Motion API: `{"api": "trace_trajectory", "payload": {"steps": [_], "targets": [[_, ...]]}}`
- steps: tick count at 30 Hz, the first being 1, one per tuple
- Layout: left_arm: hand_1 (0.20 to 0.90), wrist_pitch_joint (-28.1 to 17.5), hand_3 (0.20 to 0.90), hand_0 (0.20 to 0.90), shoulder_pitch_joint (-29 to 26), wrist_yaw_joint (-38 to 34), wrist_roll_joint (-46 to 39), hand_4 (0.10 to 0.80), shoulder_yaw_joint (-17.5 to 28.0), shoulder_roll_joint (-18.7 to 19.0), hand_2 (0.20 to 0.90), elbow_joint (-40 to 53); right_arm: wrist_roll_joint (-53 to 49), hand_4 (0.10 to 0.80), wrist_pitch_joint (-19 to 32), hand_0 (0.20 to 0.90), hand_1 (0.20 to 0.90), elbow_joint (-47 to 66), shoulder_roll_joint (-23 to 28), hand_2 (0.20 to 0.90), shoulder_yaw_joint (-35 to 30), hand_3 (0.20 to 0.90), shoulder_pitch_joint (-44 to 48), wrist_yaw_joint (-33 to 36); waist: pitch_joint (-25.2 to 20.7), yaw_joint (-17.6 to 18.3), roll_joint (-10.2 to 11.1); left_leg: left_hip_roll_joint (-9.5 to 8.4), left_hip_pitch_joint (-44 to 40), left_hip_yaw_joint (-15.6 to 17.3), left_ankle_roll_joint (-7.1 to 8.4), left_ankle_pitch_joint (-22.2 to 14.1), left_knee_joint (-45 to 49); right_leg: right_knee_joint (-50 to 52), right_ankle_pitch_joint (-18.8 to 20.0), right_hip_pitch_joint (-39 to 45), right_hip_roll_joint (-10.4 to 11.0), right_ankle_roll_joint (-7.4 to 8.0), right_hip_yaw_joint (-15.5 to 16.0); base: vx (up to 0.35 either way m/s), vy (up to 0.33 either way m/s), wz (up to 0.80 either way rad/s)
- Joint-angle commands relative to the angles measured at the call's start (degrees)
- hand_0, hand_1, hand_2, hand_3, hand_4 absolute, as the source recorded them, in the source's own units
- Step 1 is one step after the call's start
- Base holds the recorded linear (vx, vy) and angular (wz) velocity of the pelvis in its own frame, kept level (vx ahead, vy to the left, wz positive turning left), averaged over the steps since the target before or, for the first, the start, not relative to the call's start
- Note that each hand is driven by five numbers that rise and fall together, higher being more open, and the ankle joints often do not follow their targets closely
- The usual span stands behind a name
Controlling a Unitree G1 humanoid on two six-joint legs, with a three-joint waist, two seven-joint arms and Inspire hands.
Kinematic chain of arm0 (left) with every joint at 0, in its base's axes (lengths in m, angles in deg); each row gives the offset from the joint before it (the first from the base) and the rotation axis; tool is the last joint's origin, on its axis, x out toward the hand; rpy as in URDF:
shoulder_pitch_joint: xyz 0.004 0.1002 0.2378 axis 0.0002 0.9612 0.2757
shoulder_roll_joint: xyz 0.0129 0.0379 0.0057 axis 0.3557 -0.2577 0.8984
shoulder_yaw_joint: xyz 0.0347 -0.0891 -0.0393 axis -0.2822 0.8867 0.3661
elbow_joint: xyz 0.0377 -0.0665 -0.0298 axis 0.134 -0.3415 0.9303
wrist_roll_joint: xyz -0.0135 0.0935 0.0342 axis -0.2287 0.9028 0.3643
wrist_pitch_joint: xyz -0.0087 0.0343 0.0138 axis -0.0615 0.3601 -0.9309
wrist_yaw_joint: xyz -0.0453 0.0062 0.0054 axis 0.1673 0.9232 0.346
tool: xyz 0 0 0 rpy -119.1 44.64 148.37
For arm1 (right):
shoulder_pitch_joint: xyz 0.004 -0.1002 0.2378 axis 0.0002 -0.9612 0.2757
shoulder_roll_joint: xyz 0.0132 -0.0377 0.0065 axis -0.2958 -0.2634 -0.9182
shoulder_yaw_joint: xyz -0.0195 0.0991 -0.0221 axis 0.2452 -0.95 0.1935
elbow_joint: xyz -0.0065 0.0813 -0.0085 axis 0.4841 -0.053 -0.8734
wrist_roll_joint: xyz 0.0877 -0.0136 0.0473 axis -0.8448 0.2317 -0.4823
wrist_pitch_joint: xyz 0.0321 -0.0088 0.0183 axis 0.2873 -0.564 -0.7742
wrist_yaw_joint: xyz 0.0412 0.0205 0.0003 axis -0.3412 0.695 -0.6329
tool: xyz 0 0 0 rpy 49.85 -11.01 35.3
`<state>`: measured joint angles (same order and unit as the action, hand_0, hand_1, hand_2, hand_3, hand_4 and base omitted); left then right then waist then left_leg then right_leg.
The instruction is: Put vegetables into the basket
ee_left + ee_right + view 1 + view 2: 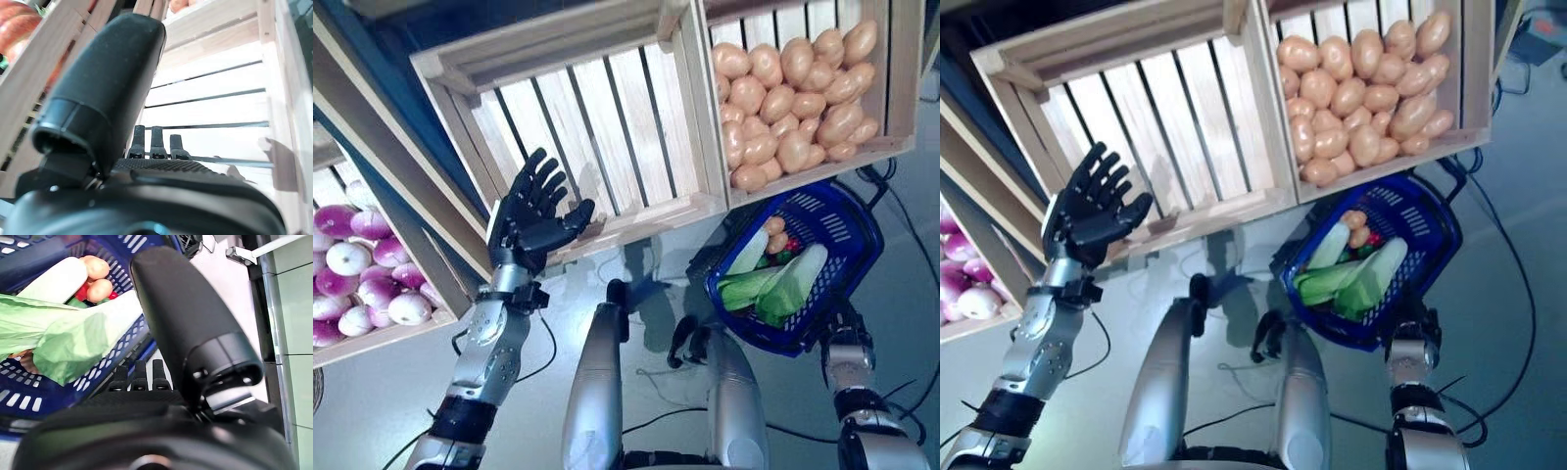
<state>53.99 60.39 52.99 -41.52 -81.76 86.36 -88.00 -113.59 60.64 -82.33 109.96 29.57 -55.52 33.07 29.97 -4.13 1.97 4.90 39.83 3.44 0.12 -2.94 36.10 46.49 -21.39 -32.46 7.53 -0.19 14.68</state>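
- The left robot hand (pixel 533 217) is raised with fingers spread and straight, holding nothing, in front of the empty wooden crate (pixel 597 127).
- The right robot hand (pixel 146 377) sits under the blue basket (pixel 847 230); in the eye views it is partly hidden by the basket, and whether its fingers grip the basket cannot be told.
- The basket holds leafy greens (pixel 773 284), a few potatoes (pixel 775 235) and something small and red, too hidden to identify.
- Beside the empty crate, a potato crate (pixel 793 88) is cut off above; purple turnips (pixel 357 274) lie far left, partly out of view.
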Motion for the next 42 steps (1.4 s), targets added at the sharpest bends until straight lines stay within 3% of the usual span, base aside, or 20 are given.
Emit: {"api": "trace_trajectory", "payload": {"steps": [1, 6, 12, 14, 19, 22, 25, 30, 36, 42], "targets": [[0.9, -3.85, 0.9, 0.9, -2.36, 4.2, 1.17, 0.8, 3.47, 0.25, 0.9, 5.63, 5.49, 0.8, 6.48, 0.9, 0.9, 2.72, 3.07, 0.9, -2.23, 0.9, -1.42, -3.14, -1.8, 0.4, 0.27, -0.48, -6.32, 2.56, 1.0, -6.34, -1.88, -12.1, 11.1, 5.17, -1.4, -0.59, 0.31, 0.017, 0.09, -0.12], [0.9, -3.48, 0.9, 0.9, 0.46, 5.26, 4.7, 0.8, 2.68, -0.5, 0.9, 3.98, 21.88, 0.8, 9.62, 0.9, 0.9, 11.35, 1.91, 0.9, 2.87, 0.9, -6.99, -2.16, -6.45, 1.68, 0.17, -1.28, -15.9, 4.19, 1.68, -0.69, -16.71, -25.94, 14.88, 13.5, -3.31, 0.58, 0.1, 0.034, 0.138, -0.18], [0.9, -1.85, 0.9, 0.9, 5.23, 9.52, 9.14, 0.8, 1.41, -1.57, 0.9, 3.71, 35.57, 0.8, 8.65, 0.9, 0.9, 23.36, -0.91, 0.9, 7.38, 0.9, -14.57, -1.81, -10.93, 3.43, -0.4, -2.26, -23.35, 5.46, 1.35, 2.03, -26.27, -33.93, 17.46, 19.13, -3.93, 2.24, -1.15, 0.061, 0.135, -0.09], [0.9, -0.07, 0.9, 0.9, 8.29, 14.74, 13.37, 0.8, -0.67, -2.33, 0.9, 1.71, 40.32, 0.8, 6.23, 0.9, 0.9, 28.07, -2.73, 0.9, 10.16, 0.9, -19.04, -5.73, -14.16, 4.31, -0.71, -2.32, -28.04, 6.22, 1.32, 3.79, -32.48, -38.31, 18.73, 22.85, -3.77, 3.42, -1.39, 0.158, 0.131, -0.06], [0.9, 1.59, 0.9, 0.9, 11.64, 20.72, 20.79, 0.8, -5.68, -0.71, 0.9, -5.19, 51.74, 0.8, 1.17, 0.9, 0.9, 29.47, -0.83, 0.9, 15.92, 0.9, -22.02, -11.48, -18.44, 5.03, -1.64, -2.0, -32.58, 7.12, 1.78, 5.32, -38.19, -42.71, 20.21, 26.53, -3.3, 4.73, -1.08, 0.084, 0.107, -0.01], [0.9, 1.04, 0.9, 0.9, 11.51, 20.76, 23.64, 0.8, -8.85, 0.04, 0.9, -10.69, 53.38, 0.8, -0.45, 0.9, 0.9, 27.06, -0.23, 0.9, 18.76, 0.9, -21.75, -13.46, -20.17, 5.47, -1.91, -1.81, -34.29, 7.78, 1.91, 5.25, -39.13, -44.39, 20.78, 27.94, -2.82, 5.27, -0.81, 0.054, 0.072, -0.07], [0.9, 3.8, 0.9, 0.9, 11.47, 21.53, 22.57, 0.8, -10.88, -0.11, 0.9, -14.95, 56.48, 0.8, -1.22, 0.9, 0.9, 25.48, -0.04, 0.9, 21.14, 0.9, -21.72, -14.47, -21.29, 5.86, -2.09, -1.83, -35.79, 8.15, 2.01, 4.71, -39.01, -46.23, 21.58, 29.44, -2.29, 5.66, -0.72, 0.059, 0.07, -0.02], [0.9, 3.64, 0.9, 0.9, 9.41, 18.7, 26.79, 0.8, -15.6, -3.95, 0.9, -29.11, 61.98, 0.8, -6.15, 0.9, 0.9, 18.43, -0.74, 0.9, 26.66, 0.9, -20.84, -16.87, -23.59, 6.67, -2.43, -1.78, -38.53, 8.66, 2.19, 4.09, -40.21, -48.29, 22.32, 31.6, -1.9, 6.35, -0.66, 0.042, 0.06, -0.08], [0.9, 4.29, 0.9, 0.9, 5.98, 13.72, 35.07, 0.8, -16.05, -8.55, 0.9, -47.15, 62.36, 0.8, -10.27, 0.9, 0.9, 3.72, -2.6, 0.9, 28.54, 0.9, -19.27, -17.07, -24.55, 7.35, -2.22, -1.87, -40.79, 9.03, 1.77, 2.98, -39.97, -48.34, 21.8, 33.18, -1.99, 6.41, -1.19, 0.035, 0.029, -0.04], [0.9, 6.49, 0.9, 0.9, 5.21, 7.44, 38.99, 0.8, -14.82, -13.1, 0.9, -64.04, 60.95, 0.8, -12.73, 0.9, 0.9, -16.76, -6.18, 0.9, 23.73, 0.9, -18.44, -14.49, -25.99, 7.34, -2.29, -1.89, -42.93, 8.81, 1.22, 2.05, -39.79, -48.76, 21.46, 35.23, -2.25, 6.27, -1.88, 0.053, 0.018, -0.04]]}}
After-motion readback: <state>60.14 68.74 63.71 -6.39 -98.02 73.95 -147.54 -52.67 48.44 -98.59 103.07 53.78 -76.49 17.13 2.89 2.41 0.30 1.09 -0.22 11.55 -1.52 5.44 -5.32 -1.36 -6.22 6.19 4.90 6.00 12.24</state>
